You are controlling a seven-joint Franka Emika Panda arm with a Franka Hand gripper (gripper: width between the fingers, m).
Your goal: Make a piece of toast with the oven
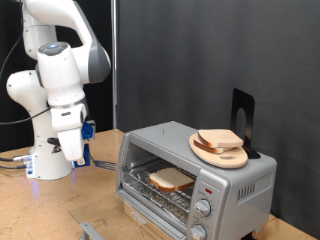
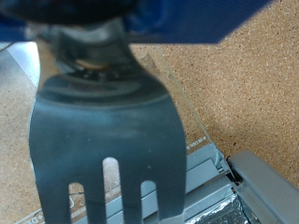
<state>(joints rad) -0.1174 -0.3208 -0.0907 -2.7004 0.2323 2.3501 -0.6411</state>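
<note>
Both views show the pincer [image 2: 93, 56] grasping a grey fork-like spatula [image 2: 107, 140]; the exterior view shows toast [image 1: 172, 179] inside the open oven [image 1: 215, 170].

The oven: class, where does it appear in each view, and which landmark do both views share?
Exterior view: the oven stands at lower right, door open.
Wrist view: its open glass door, front frame and part of the inside show, beyond the fork.
Shared landmark: the cork tabletop.
</note>
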